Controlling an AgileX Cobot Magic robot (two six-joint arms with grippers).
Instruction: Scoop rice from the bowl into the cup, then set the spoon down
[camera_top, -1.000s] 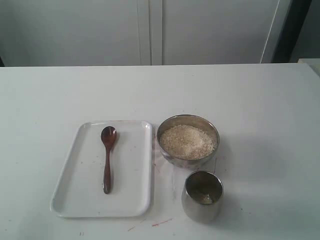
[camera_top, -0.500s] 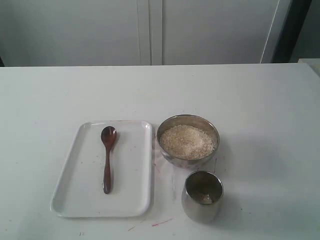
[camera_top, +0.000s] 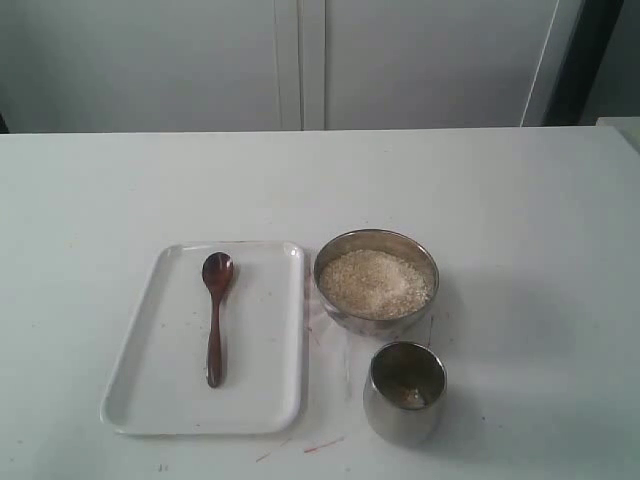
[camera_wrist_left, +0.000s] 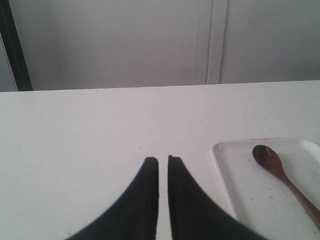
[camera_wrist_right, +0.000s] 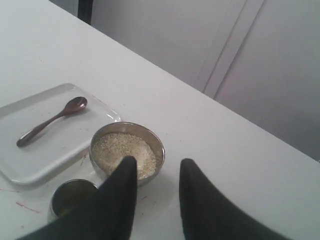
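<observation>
L gripper (camera_wrist_left: 163, 161): fingers almost pressed together, nothing btwn. Lower left of ext. view: spoon (camera_top: 215, 315) lies flat on white tray (camera_top: 150, 400), handle toward bottom edge; centre-right: bowl (camera_top: 376, 233) w/ rice (camera_top: 375, 283) heap just beside tray, cup (camera_top: 400, 420) near it, lower right. R gripper (camera_wrist_right: 159, 167): fingers spread, empty, touching no item.

— What's on the white table (camera_top: 520, 200)?
— A white rectangular tray (camera_top: 265, 340), left of centre. Faint red streaks (camera_top: 322, 444) lie off its near right corner, maybe pen marks. Pale panels (camera_top: 420, 60) stand behind.
</observation>
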